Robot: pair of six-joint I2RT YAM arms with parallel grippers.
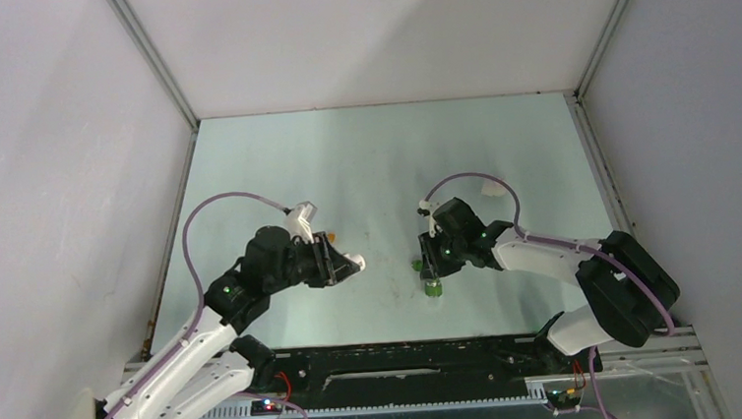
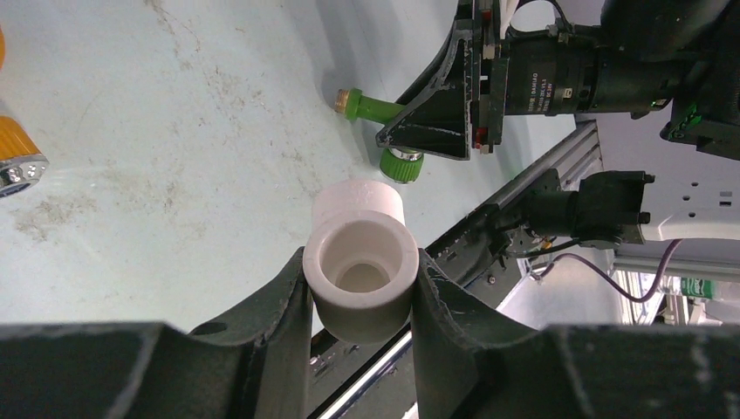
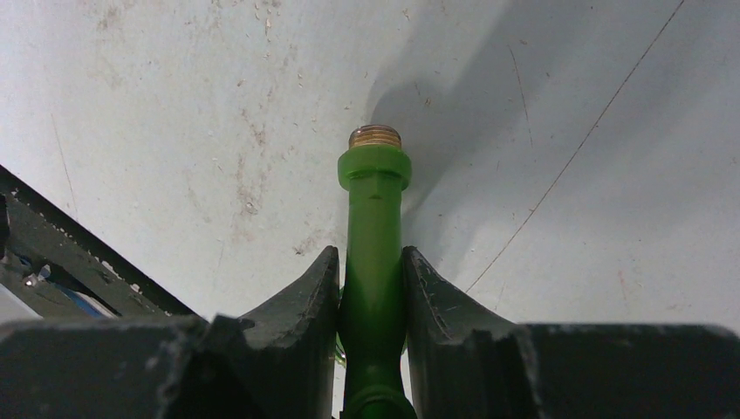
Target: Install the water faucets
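Surface: pale green table (image 1: 364, 161), scuffed and stained.
Room: plain grey walls (image 1: 47, 143) on three sides.
Left gripper (image 2: 361, 262): clamped on a white elbow fitting (image 2: 358, 301).
Faucets: two.
Orange faucet (image 2: 16, 155): just beside the left gripper, not held.
Green faucet (image 3: 373, 175): pinched between the fingers of the right gripper (image 3: 371, 271), brass thread past the fingertips.

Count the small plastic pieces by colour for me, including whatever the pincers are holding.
Green faucet: 1, clamped in the right pincer
Orange faucet: 1, on the table
White pipe fitting: 2, one in the left pincer, and what looks like another lying beyond the right arm
Total: 4
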